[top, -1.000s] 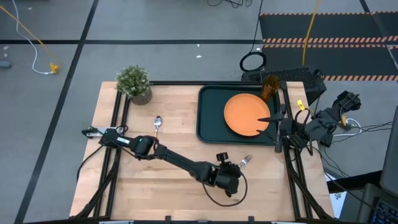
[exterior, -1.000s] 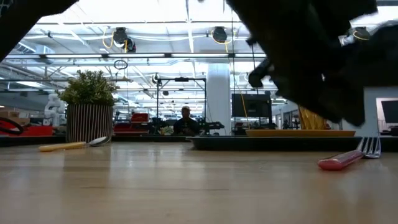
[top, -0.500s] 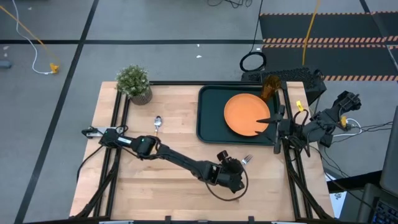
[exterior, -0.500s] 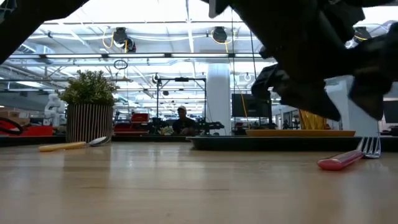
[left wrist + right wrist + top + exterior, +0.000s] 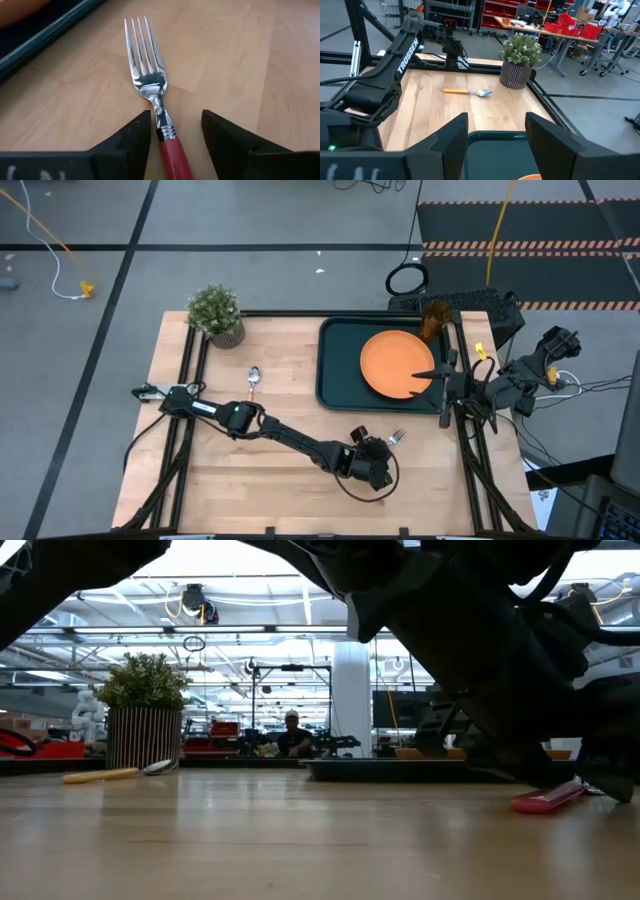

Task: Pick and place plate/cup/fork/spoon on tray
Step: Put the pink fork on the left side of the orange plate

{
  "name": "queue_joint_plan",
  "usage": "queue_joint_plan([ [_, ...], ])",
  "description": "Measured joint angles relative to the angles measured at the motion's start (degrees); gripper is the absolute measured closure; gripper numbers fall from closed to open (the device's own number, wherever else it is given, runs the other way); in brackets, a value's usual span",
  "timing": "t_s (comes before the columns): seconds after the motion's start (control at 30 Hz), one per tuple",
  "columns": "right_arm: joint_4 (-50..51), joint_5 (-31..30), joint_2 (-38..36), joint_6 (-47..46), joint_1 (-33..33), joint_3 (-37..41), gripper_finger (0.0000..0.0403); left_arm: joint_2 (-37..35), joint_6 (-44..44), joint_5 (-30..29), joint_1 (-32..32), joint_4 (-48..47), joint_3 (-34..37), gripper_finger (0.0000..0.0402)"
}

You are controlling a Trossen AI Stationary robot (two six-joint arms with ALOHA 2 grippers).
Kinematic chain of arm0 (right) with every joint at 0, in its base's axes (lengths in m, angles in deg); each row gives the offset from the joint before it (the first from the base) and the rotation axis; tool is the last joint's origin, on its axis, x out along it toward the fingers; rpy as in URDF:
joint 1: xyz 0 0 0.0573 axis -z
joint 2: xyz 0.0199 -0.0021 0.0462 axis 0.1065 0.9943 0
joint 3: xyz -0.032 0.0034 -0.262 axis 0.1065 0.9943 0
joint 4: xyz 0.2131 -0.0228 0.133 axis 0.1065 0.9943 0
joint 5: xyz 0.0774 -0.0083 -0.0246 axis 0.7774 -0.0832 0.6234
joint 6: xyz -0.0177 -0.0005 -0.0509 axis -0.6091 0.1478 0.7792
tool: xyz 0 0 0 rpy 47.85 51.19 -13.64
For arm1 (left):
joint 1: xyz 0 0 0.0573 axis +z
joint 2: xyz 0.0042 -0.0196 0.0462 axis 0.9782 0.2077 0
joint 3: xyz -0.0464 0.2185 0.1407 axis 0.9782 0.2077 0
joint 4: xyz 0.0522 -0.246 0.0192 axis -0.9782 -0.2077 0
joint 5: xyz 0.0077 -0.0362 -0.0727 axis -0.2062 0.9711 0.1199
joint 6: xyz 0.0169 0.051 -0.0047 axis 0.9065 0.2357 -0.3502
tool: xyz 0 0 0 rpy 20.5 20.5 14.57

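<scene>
The fork (image 5: 150,82), with silver tines and a red handle (image 5: 175,155), lies flat on the wooden table near the tray's near edge; it also shows in the high view (image 5: 397,437). My left gripper (image 5: 175,117) is open and low over it, one finger on each side of the handle's tine end, not touching. The orange plate (image 5: 398,363) lies in the dark green tray (image 5: 335,370). The amber cup (image 5: 434,320) stands at the tray's far right corner. The spoon (image 5: 253,380) lies on the table left of the tray. My right gripper (image 5: 438,372) is open over the plate's right edge.
A potted green plant (image 5: 215,315) stands at the table's far left corner. The bare wood between the spoon and the fork is crossed by my left arm (image 5: 290,438). The tray's raised rim (image 5: 45,35) runs just beyond the fork's tines.
My left gripper has gone down toward the table and a little toward the fork, so that its fingers now stand low beside the fork's handle. The fork has stayed where it was.
</scene>
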Motion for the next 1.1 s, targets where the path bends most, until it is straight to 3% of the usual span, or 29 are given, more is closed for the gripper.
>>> queue_joint_plan([
  [0.37, 0.0, 2.9, 0.0, 0.0, 0.0, 0.0, 0.0211, 0.1, 3.6, 0.9, 0.8, 0.1, 0.0, 0.0359],
  [0.8, 0.0, 5.9, 0.1, -0.4, 0.0, 0.0, 0.0211, -2.2, 7.2, 1.4, 1.3, -2.7, 0.3, 0.0356],
  [1.1, 0.5, 5.9, 0.2, -1.5, 0.0, 0.0, 0.0211, -6.6, 7.8, -0.3, 2.3, -11.2, 0.3, 0.0350],
])
